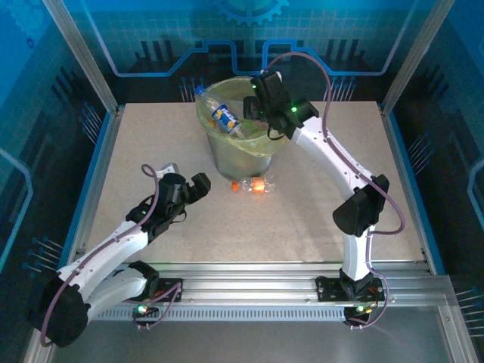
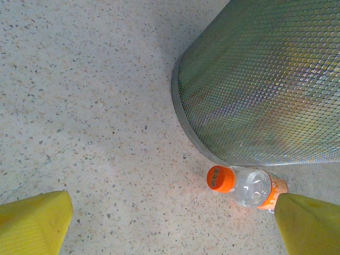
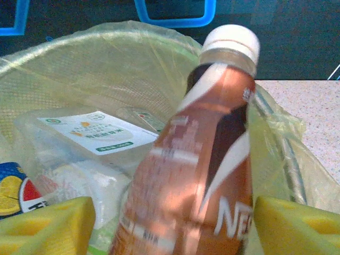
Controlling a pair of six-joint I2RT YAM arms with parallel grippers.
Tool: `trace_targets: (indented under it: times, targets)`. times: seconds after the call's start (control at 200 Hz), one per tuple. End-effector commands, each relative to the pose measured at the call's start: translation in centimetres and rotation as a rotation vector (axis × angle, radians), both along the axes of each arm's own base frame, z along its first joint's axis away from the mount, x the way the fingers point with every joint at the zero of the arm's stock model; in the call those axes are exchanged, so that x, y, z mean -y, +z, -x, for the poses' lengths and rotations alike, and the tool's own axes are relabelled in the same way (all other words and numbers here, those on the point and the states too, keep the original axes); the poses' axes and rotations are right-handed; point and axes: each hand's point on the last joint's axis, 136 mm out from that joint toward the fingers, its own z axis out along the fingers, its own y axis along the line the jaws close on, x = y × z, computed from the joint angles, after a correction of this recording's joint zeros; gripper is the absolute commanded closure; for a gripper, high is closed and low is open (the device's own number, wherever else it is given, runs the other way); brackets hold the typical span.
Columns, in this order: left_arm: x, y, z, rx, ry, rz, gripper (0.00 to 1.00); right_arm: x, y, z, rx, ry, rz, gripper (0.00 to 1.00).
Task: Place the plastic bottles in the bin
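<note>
Right hand (image 1: 255,106) over bin (image 1: 227,162), speckled table (image 1: 302,215)

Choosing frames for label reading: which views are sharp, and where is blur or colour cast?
Top external: blue cast, bin crisp but small. Left wrist: speckled table and orange-capped bottle sharp, left end effector soft. Right wrist: brown bottle blurred, its lettering smeared.

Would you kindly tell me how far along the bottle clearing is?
Done: several bottles lie in the bin. In hand: a brown bottle stands between the parted pads of the right claw over the bin. Left: one orange-capped bottle lies on the table beside the bin, before the open left claw.
</note>
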Motion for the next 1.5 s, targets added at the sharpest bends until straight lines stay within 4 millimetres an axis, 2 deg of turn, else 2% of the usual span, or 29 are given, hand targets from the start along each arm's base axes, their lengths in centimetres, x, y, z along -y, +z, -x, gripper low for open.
trace_targets:
  times: [0.0,0.425,0.535,0.67,0.805,1.09,1.24,1.495]
  targets:
    - [-0.1,-0.5,0.0,-0.008,-0.007,-0.009,0.01,0.5,0.8,-0.2,0.016,-0.023,0.016,0.18]
    - [0.0,-0.7,0.0,-0.014,-0.009,-0.007,0.01,-0.8,4.8,1.1,0.094,0.067,0.077,0.12]
    - [0.0,-0.6,0.0,-0.012,-0.008,-0.005,0.01,-0.9,5.1,1.1,0.099,0.084,0.086,0.12]
    - [0.0,-0.6,0.1,-0.011,-0.007,-0.001,0.01,-0.7,4.5,0.3,0.091,0.079,0.099,0.15]
    - [0.0,-0.6,0.1,-0.011,-0.007,-0.002,0.01,-0.4,3.6,-0.9,0.074,0.068,0.092,0.26]
    - [-0.2,-0.6,0.4,-0.007,-0.001,-0.002,0.01,-0.4,1.0,-2.5,0.003,0.071,0.056,0.32]
    - [-0.2,-0.6,0.4,-0.008,-0.002,-0.001,0.01,-0.6,-0.4,-2.0,-0.054,0.082,0.019,0.33]
    - [-0.4,-0.7,0.4,-0.008,0.003,-0.005,0.01,-1.8,-0.6,0.1,-0.094,0.164,-0.083,0.38]
